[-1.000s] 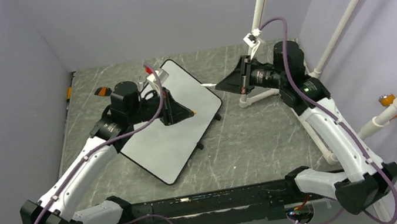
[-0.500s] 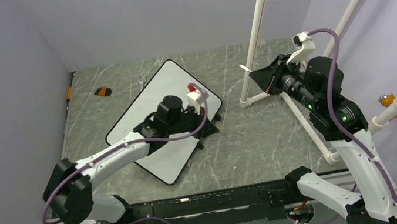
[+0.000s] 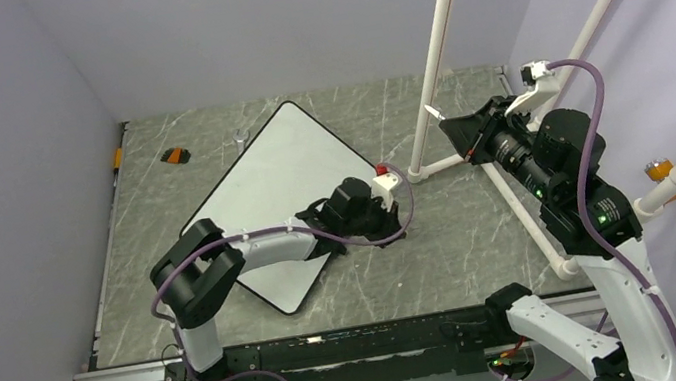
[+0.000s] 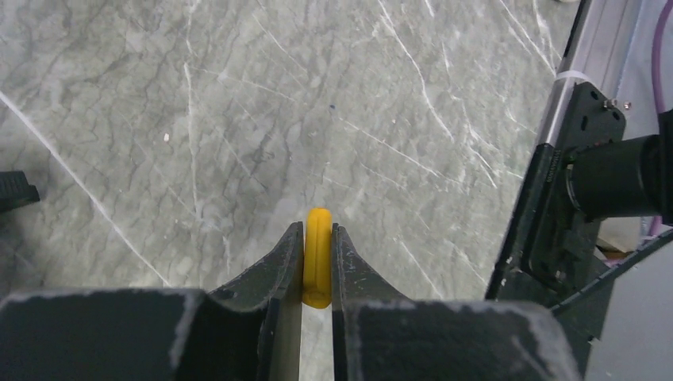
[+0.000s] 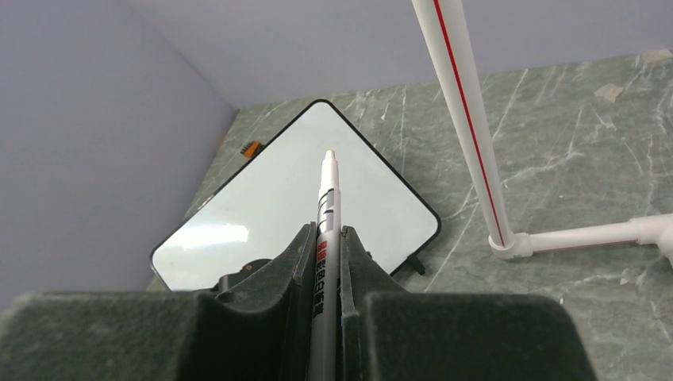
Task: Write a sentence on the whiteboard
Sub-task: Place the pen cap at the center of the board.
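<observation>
Whiteboard (image 3: 282,184): lay flat, left of centre, face blank. Right gripper (image 5: 327,234): closed on marker (image 5: 328,186), raised well right of the board, barrel pointed leftward at it. Left gripper (image 4: 317,238): nearer, just beside board's right edge, pinched a yellow cap (image 4: 318,258).

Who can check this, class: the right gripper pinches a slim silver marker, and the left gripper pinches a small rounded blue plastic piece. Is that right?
Not quite. The small rounded plastic piece in the left gripper is yellow, not blue, as the left wrist view shows. The rest stands: the right gripper pinches the slim silver marker.
</observation>
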Controlling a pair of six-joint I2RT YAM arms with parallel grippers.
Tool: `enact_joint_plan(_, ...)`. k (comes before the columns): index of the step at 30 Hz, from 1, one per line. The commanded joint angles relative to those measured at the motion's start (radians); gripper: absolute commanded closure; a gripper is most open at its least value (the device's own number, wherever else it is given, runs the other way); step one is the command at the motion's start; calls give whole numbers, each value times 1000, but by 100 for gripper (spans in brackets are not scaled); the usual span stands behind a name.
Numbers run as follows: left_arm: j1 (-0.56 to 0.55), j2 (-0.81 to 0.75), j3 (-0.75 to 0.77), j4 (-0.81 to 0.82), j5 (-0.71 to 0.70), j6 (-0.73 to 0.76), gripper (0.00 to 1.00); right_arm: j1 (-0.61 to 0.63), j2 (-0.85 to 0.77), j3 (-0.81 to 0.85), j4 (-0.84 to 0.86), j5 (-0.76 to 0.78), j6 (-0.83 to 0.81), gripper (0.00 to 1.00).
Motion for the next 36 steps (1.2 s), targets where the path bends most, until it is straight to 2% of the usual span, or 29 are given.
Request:
enact_joint_plan(1,-14,43,23,141,-58,57,100,-3,1,2,12,0,-24,100)
enact_joint_plan(10,-28,101,29,147,-105,73,83,-3,8,9,-2,-3,-41,100)
enact_joint_plan(21,-30,84,52,54,-162,70,59,-2,9,5,7,-8,-41,100)
enact_joint_plan(24,-30,66,72,-13,-172,75,57,-3,7,7,10,-8,-40,100)
enact_joint_plan(30,-9,-93,47,-122,-174,121,54,-3,21,25,6,-15,-46,100)
enact_joint_plan(36,140,-298,37,-319,-26,156,48,-3,40,36,12,-40,-46,100)
